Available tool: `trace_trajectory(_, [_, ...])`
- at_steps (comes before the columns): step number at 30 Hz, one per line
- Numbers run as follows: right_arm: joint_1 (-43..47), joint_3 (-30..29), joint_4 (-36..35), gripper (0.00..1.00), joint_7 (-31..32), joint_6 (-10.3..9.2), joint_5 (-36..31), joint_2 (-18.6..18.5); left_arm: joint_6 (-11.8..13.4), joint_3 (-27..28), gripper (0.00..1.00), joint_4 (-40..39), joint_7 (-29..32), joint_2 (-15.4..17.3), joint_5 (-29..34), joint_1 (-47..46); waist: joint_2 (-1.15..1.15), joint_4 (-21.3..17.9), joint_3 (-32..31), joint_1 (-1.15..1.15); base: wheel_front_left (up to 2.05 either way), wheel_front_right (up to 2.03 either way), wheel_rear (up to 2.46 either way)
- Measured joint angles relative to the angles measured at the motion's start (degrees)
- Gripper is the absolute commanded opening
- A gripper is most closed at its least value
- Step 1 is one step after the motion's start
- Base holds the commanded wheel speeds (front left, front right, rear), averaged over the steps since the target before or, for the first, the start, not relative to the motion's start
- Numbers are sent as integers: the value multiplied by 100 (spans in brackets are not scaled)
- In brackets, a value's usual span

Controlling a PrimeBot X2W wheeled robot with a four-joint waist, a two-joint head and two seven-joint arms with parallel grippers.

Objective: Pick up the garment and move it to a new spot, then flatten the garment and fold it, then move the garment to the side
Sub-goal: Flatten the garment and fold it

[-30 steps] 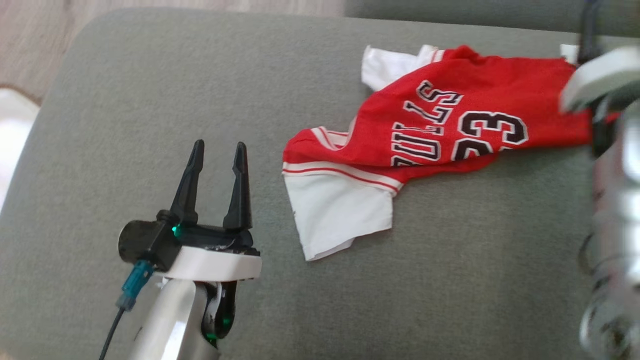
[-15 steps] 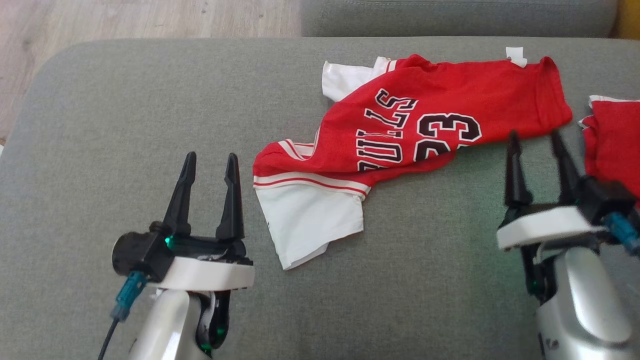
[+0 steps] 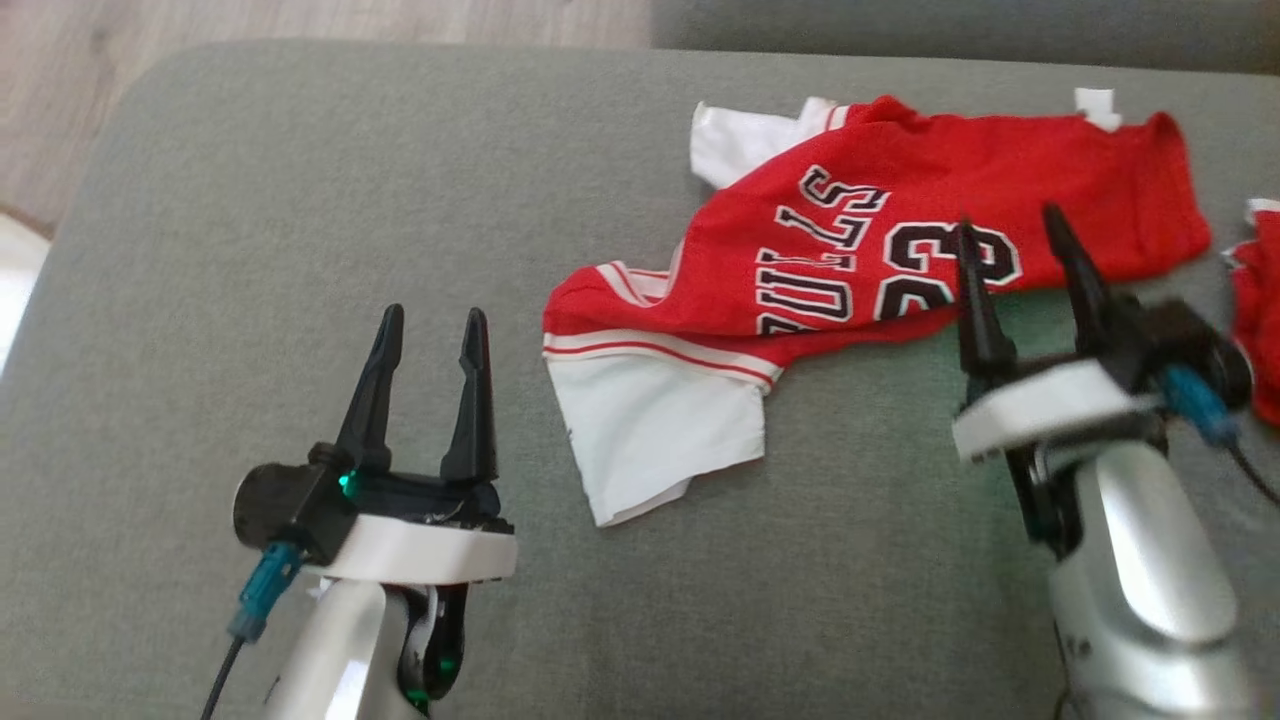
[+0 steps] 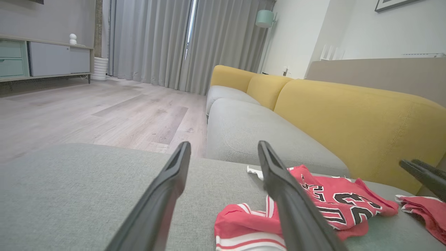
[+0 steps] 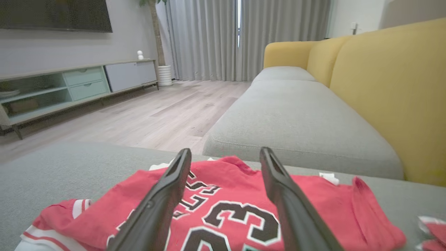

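Red garment is lying rumpled beneath your right tool, right of your left tool; both are gaping empty.

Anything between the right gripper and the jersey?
Nothing visible. The right gripper, open, hangs with its fingertips over the near edge of the jersey on the grey cushion. A second red garment lies farther right, outside that path.

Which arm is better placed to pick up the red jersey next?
Probably the right. The right gripper hangs open directly over the jersey, while the left gripper is open over bare cushion, off to the side of the white sleeve.
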Motion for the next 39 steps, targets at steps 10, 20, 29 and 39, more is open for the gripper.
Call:
trace_trajectory(10, [-1990, 905, 1081, 100, 1611, 0, -187, -600, 56, -568, 100, 12, 0, 0, -385, -319, 0, 697, 441, 1, 0, 0, 0])
trace_trajectory(20, [-3526, 2282, 2858, 100, 3117, 0, 985, -1272, 210, -1111, 100, 26, 0, -3, -716, -504, 0, 1604, 838, 1, 0, 0, 0])
trace_trajectory(29, [-3917, 3408, 3564, 100, 3877, 0, 1669, -1756, 305, -1283, 100, -16, 0, -4, -826, -506, 0, 2051, 1037, 0, 0, 0, 0])
trace_trajectory(39, [-4452, 3925, 3885, 0, 3753, 0, 1936, -1907, 360, -1392, 100, -144, 0, -5, -976, -525, 0, 2202, 1288, 0, 0, 0, 0])
